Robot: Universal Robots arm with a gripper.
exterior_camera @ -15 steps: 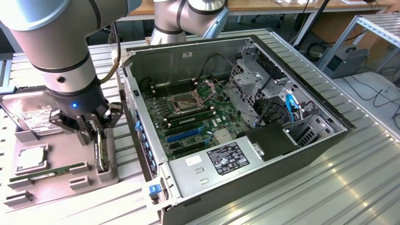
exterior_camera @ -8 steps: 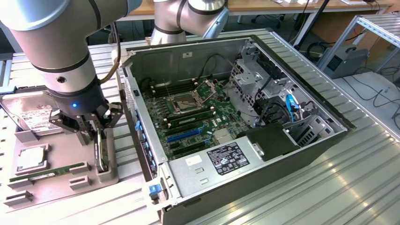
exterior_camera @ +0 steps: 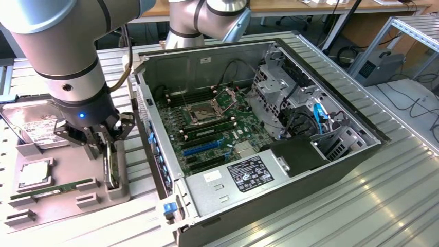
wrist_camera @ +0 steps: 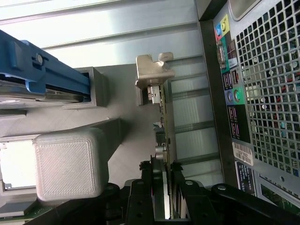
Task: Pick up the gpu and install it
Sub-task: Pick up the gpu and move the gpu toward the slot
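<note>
My tool (exterior_camera: 103, 145) (wrist_camera: 164, 172) grips the thin, black-faced gpu (exterior_camera: 110, 169) (wrist_camera: 167, 117), which stands on edge in the grey plastic holder (exterior_camera: 103, 199) (wrist_camera: 70, 164). The open black computer case (exterior_camera: 205, 62) (wrist_camera: 262, 93) is just beside it, and a silver hard drive (exterior_camera: 34, 128) lies near.

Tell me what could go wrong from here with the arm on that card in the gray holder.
The fingers pinch only the gpu's thin upper edge, so it might tilt or slip when lifted. Its metal bracket sits in the gray holder and could snag. The computer case wall stands close beside, so a swing might knock the card.
</note>
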